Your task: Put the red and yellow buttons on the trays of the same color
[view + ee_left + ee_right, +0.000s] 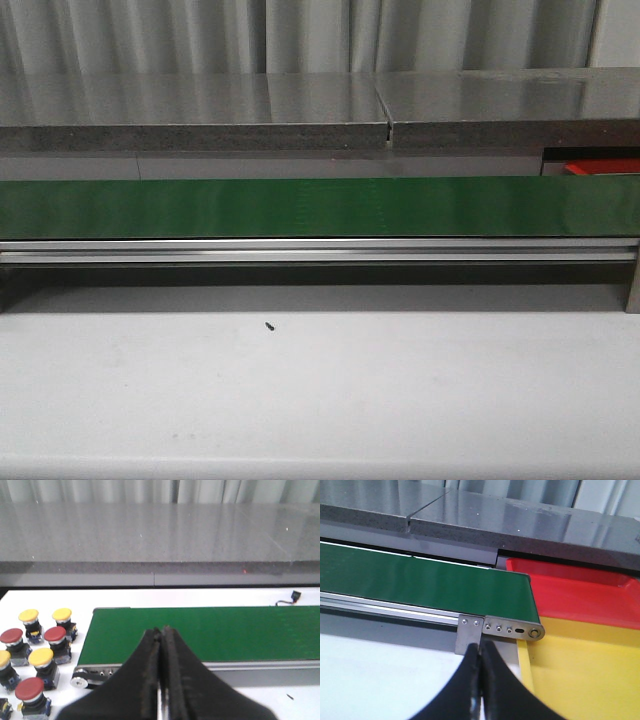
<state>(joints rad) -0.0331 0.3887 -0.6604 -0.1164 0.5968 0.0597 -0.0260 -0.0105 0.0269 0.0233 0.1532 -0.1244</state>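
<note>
While both hover near the green belt (pixel 320 207), left hand (pixel 161 680) and right hand (pixel 480 690) are closed, empty.

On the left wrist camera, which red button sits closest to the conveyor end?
The red button in the middle of the cluster, just below the yellow button, lies nearest the green belt. The other two reds sit farther out from it.

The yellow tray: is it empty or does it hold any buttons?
Empty as far as visible: the yellow tray shows only bare surface in the right wrist view; part lies outside the picture.
</note>
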